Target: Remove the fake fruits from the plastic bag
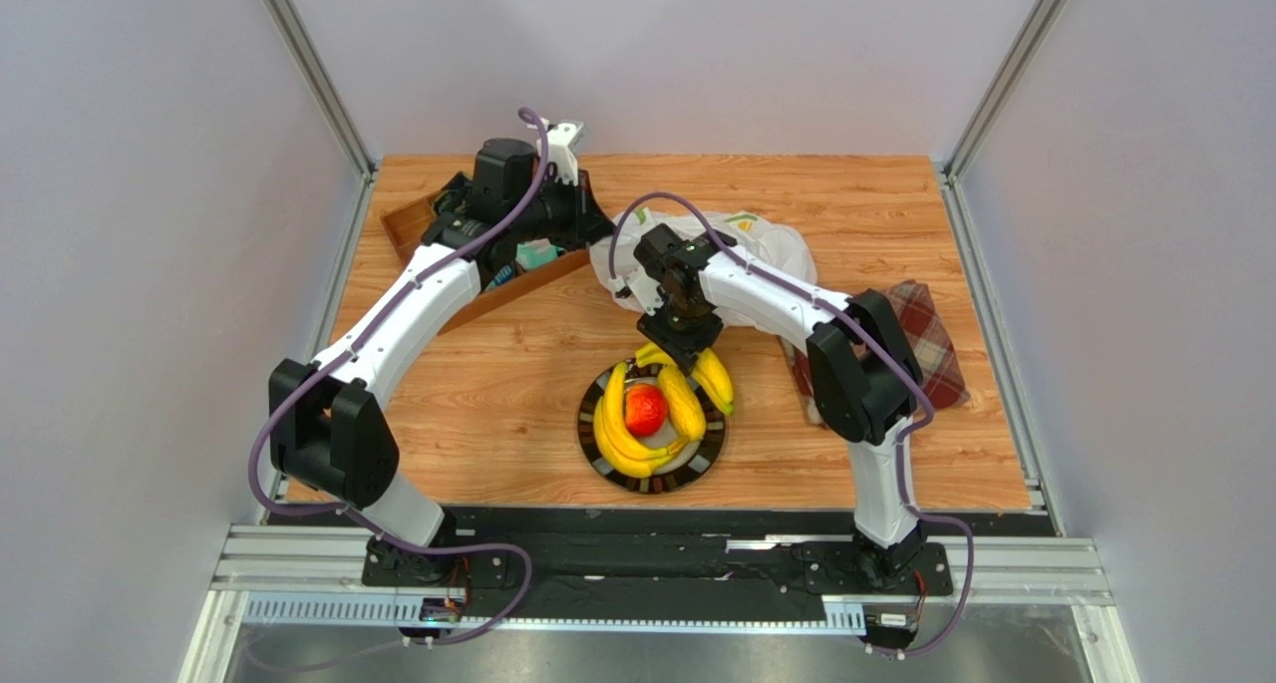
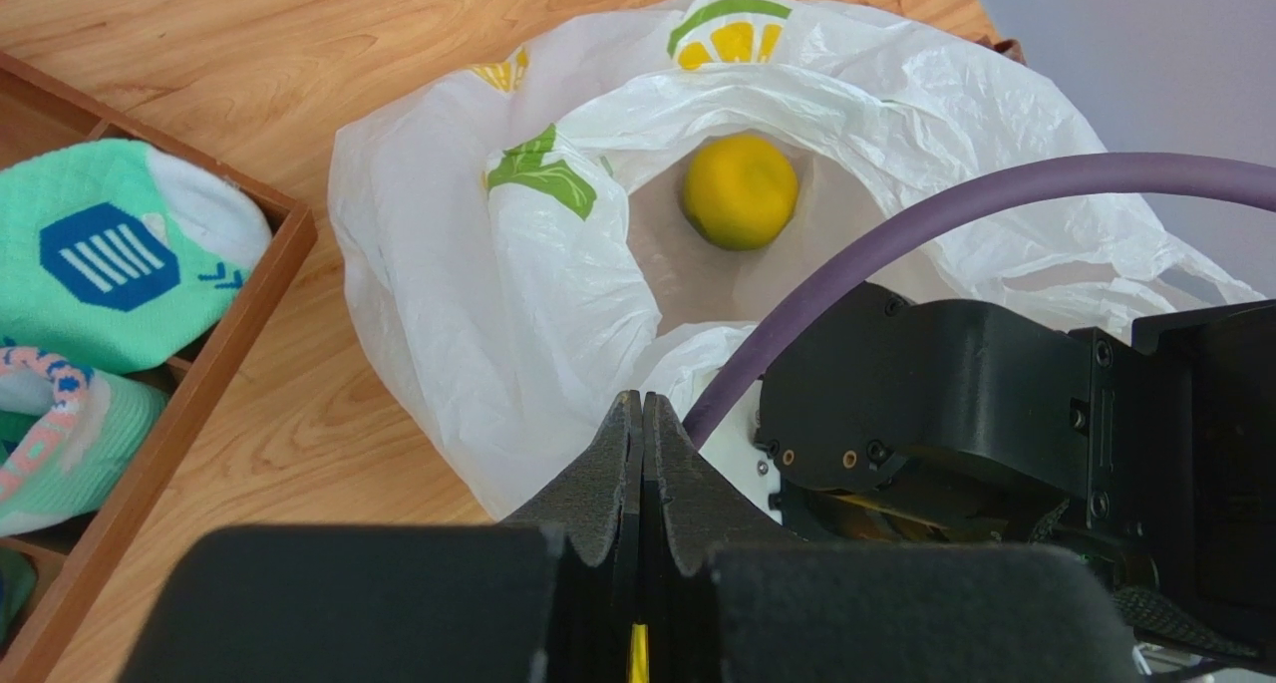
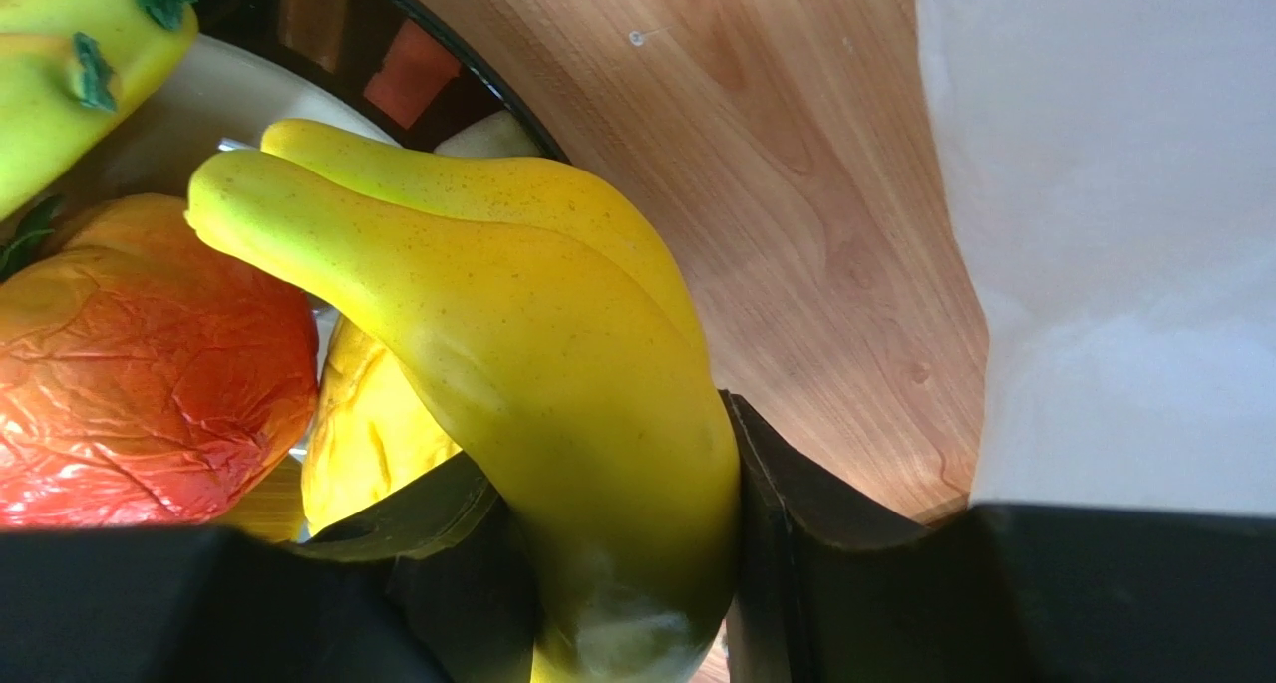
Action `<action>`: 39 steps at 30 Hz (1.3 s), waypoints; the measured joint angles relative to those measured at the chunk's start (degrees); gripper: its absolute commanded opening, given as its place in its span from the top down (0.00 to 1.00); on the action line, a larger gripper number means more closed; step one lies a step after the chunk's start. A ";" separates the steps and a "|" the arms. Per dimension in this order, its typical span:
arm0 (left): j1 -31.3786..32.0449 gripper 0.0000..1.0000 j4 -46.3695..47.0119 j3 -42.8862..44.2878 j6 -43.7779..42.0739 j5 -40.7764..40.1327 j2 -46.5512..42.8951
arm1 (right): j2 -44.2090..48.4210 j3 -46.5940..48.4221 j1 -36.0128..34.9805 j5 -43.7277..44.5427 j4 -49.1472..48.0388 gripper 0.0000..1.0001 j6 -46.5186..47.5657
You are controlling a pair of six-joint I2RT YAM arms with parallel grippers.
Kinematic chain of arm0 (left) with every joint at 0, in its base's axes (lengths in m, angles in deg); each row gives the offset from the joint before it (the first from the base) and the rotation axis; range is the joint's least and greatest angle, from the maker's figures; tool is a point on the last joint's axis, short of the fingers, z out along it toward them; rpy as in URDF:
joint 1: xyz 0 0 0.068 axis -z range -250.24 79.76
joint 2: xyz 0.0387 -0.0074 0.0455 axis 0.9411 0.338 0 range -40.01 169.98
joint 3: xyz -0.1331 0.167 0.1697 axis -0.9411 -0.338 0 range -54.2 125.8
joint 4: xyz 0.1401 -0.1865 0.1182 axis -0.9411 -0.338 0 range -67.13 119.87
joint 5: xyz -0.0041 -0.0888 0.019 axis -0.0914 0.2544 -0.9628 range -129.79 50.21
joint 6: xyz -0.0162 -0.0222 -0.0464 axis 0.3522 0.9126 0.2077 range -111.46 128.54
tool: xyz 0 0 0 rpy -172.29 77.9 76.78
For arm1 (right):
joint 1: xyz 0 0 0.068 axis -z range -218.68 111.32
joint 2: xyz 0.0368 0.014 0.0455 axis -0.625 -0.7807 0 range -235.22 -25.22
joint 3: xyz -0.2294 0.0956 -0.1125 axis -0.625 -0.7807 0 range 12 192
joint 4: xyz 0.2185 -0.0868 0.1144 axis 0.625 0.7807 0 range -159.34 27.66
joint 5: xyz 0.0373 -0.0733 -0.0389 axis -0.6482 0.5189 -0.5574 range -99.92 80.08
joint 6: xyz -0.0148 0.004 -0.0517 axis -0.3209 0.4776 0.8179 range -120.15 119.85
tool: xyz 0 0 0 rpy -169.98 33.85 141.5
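Note:
The white plastic bag [image 1: 749, 250] lies at the back of the table with its mouth open in the left wrist view [image 2: 450, 294]. A yellow-green round fruit [image 2: 740, 190] sits inside it. My left gripper [image 1: 587, 239] is shut, its tips [image 2: 643, 407] at the bag's near edge; I cannot tell whether any film is pinched. My right gripper [image 1: 682, 347] is shut on a yellow banana bunch [image 3: 569, 384] and holds it over the black-rimmed plate [image 1: 697, 471]. The plate holds more bananas [image 1: 614, 429] and a red apple-like fruit [image 1: 646, 408], also seen from the right wrist [image 3: 135, 369].
A wooden tray [image 1: 502, 287] with folded socks [image 2: 113, 257] stands at the back left, just left of the bag. A red plaid cloth [image 1: 929, 339] lies at the right. The right arm's black wrist [image 2: 974, 399] and purple cable [image 2: 899, 235] cross in front of the bag.

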 measured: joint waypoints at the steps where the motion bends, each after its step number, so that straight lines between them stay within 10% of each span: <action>1: 0.02 1.00 -0.04 0.00 0.00 0.04 -0.04 | 0.09 -0.11 -0.20 0.04 -0.15 0.61 -0.13; 15: 0.11 1.00 0.20 0.00 0.02 1.27 -0.17 | 0.87 -2.45 -2.51 -0.63 0.28 0.19 -5.66; 29: 0.20 1.00 1.51 1.29 0.44 3.43 -0.15 | 2.97 6.93 -2.84 -0.81 11.50 0.25 1.20; 39: 0.83 1.00 1.99 1.22 0.61 5.49 -0.22 | 8.66 24.46 6.69 -17.94 16.06 0.42 11.74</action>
